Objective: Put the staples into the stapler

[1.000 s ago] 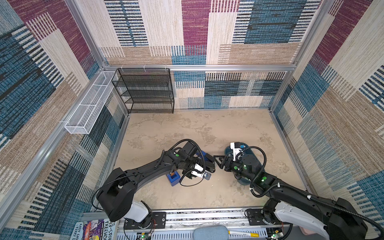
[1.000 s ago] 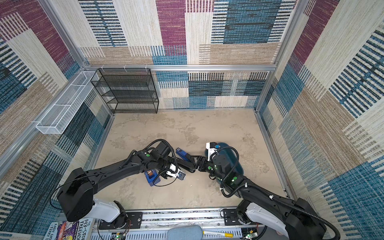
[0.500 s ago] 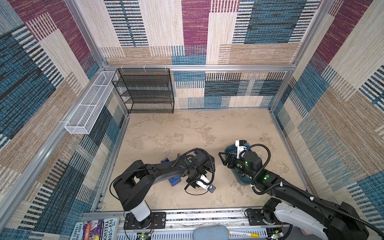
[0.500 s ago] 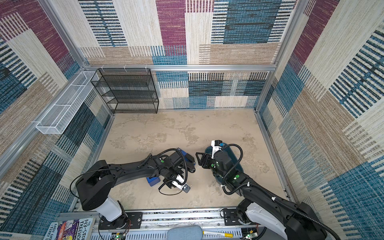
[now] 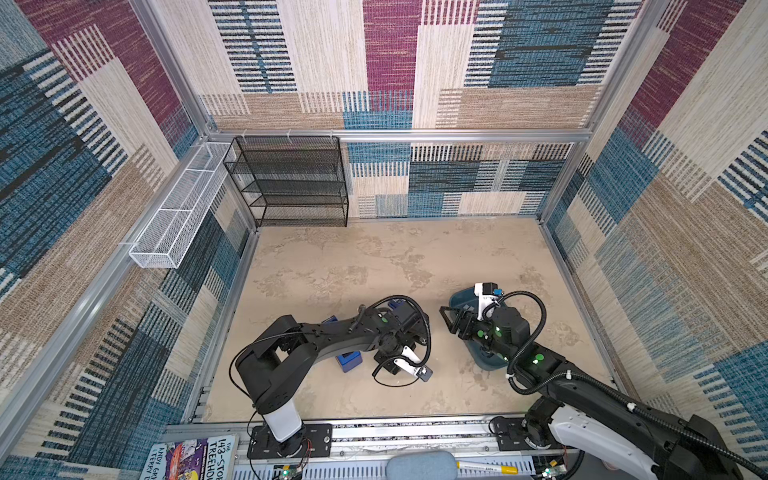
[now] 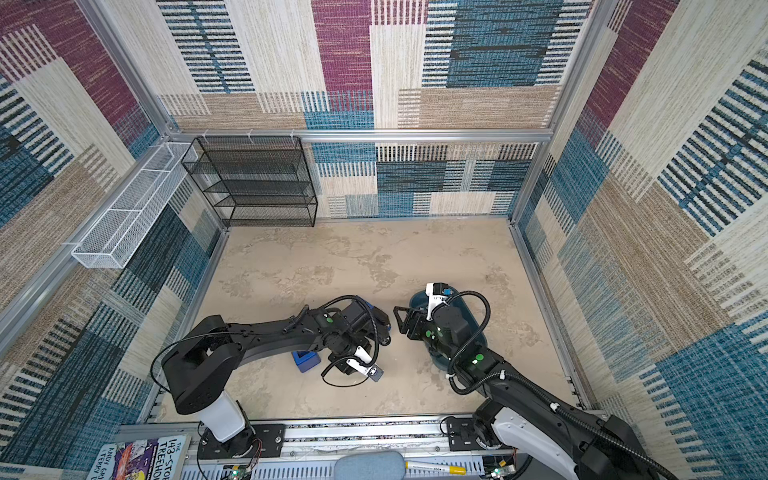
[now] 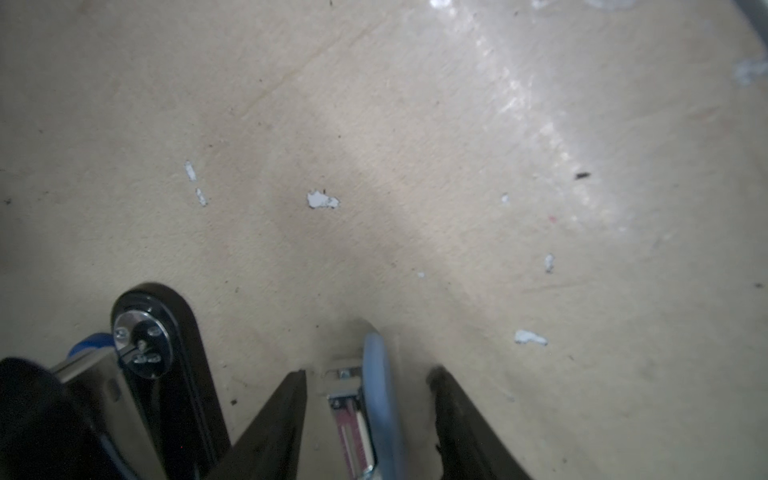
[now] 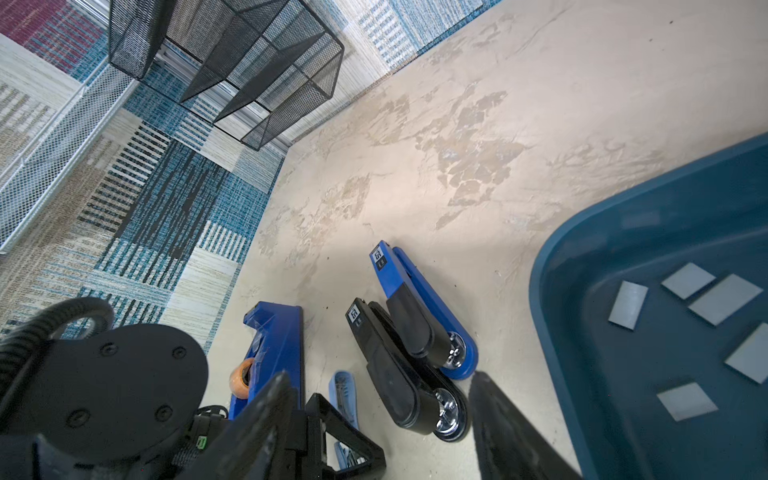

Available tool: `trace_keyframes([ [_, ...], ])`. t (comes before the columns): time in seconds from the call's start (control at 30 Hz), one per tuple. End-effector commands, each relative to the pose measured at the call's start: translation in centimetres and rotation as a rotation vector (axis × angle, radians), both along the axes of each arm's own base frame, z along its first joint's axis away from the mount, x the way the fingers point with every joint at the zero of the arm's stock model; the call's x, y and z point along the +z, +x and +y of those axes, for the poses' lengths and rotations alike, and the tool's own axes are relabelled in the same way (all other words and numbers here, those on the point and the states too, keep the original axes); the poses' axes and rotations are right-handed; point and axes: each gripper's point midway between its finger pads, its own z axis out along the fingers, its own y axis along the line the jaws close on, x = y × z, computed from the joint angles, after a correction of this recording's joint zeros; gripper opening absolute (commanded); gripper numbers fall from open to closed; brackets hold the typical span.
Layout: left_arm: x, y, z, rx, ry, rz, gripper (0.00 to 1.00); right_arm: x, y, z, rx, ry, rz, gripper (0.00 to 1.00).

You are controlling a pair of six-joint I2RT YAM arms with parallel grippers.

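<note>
Beige desk [image 5: 374, 257], patterned walls. Lower right of a top view, my blue tray [image 5: 460, 300] holds grey staples [image 8: 628, 305]. Left fingers [image 7: 274, 415] stand apart around the pale stapler [image 7: 378, 395], not clamped. Right fingers [image 8: 511, 428] gape, holding nothing.

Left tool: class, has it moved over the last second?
Yes. Judged against the dark blue tray, the left tool has swung toward the table's near edge, now straddling a light blue stapler.

staples [image 8: 628, 305]: we see flat, matt grey metal
tray [image 8: 573, 257]: we see smooth blue plastic
table [image 7: 374, 104]: we find it matt, chipped
</note>
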Motion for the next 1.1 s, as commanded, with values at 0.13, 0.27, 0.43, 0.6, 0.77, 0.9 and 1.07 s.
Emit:
trace_keyframes([
  [0.13, 1.1, -0.4, 0.5, -0.004, 0.002, 0.000, 0.54, 3.0, 0.0, -0.1, -0.004, 0.032, -0.057, 0.72],
  [0.27, 2.0, -0.6, 0.5, -0.005, -0.014, 0.000, 0.51, 4.7, 0.2, -0.1, 0.000, 0.014, -0.080, 0.72],
  [0.43, 1.9, -0.7, 1.1, -0.017, 0.010, -0.026, 0.46, 5.1, 0.0, 0.0, 0.006, 0.039, -0.082, 0.72],
  [0.6, 2.3, -0.8, 1.3, -0.022, -0.012, -0.047, 0.49, 4.7, 0.0, 0.1, 0.012, 0.048, -0.078, 0.72],
  [0.77, 1.4, -0.4, 1.3, 0.006, 0.022, -0.043, 0.50, 4.2, -0.1, 0.4, 0.026, 0.050, -0.067, 0.72],
  [0.9, 1.3, -0.1, 1.0, 0.016, 0.025, -0.041, 0.50, 4.0, -0.3, 0.3, 0.026, 0.052, -0.070, 0.72],
  [1.07, 3.2, 0.1, 0.4, 0.032, -0.035, -0.056, 0.48, 3.9, -1.3, 1.1, 0.124, 0.020, -0.156, 0.70],
])
